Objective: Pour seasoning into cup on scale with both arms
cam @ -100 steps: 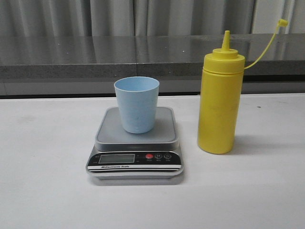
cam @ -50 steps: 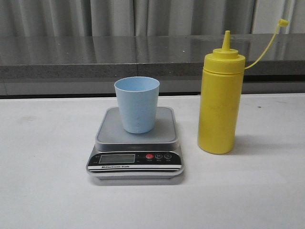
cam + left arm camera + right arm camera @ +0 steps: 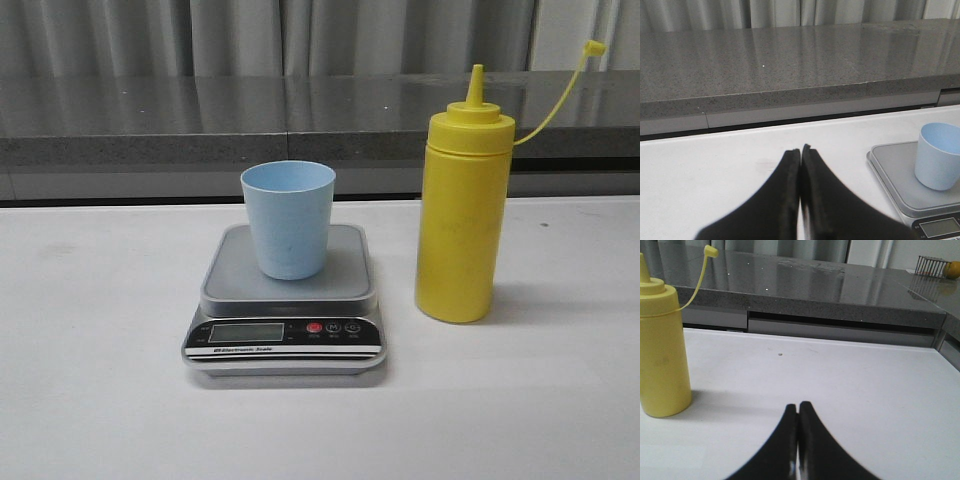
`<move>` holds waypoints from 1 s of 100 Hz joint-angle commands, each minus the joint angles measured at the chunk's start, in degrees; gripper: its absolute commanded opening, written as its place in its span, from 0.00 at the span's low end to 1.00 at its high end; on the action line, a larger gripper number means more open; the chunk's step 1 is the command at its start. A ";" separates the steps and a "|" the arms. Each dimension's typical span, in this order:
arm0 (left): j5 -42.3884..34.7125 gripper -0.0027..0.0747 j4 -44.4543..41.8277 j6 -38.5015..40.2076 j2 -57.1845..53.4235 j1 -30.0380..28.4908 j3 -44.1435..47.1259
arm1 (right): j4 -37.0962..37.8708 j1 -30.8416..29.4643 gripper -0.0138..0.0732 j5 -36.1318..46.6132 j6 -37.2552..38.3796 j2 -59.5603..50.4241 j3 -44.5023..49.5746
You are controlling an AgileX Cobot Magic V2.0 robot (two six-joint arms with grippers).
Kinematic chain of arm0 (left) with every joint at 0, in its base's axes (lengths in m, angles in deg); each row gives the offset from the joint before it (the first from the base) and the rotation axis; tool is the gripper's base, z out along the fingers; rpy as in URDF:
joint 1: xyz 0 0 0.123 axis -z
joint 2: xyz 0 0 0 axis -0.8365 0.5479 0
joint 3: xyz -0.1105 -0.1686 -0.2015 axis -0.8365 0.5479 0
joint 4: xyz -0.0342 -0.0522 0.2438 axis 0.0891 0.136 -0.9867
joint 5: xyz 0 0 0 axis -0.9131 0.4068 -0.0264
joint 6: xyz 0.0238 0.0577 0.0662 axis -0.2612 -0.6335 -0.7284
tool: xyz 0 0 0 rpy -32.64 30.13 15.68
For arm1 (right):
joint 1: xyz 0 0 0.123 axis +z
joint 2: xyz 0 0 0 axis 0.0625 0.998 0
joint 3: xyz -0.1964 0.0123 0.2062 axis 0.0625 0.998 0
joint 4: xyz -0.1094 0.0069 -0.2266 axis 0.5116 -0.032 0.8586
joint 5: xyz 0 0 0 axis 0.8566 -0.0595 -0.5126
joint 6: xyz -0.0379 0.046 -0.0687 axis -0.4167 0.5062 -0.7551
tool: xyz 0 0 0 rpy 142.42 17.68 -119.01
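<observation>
Seasoning (image 3: 463, 215) upright beside scale (image 3: 285, 300)

Blue cup (image 3: 288, 220) upright on scale (image 3: 285, 300), yellow seasoning (image 3: 460, 220) beside.

Left pincer (image 3: 800, 150) and right pincer (image 3: 798, 406) both closed, holding nothing.

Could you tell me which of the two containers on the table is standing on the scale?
The small pale blue plastic tumbler stands on the digital kitchen scale's grey steel platform. The tall yellow plastic squeeze bottle stands directly on the white table, beside the scale.
</observation>
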 commanded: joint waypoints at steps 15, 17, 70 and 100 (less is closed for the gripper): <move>-4.77 0.01 -5.12 0.68 -1.73 0.00 -0.83 | 0.48 -0.22 0.08 5.12 -0.17 -1.18 -1.03; -4.77 0.01 -5.23 0.68 -2.14 0.00 -0.52 | 0.48 -0.22 0.08 5.12 -0.17 -1.18 -1.03; -4.77 0.01 -4.92 0.68 -24.33 -9.64 15.90 | 0.48 -0.22 0.08 5.12 -0.17 -1.18 -1.03; -14.50 0.01 -4.63 0.68 -25.74 -10.12 22.49 | 0.48 -0.22 0.08 5.12 -0.17 -1.18 -1.03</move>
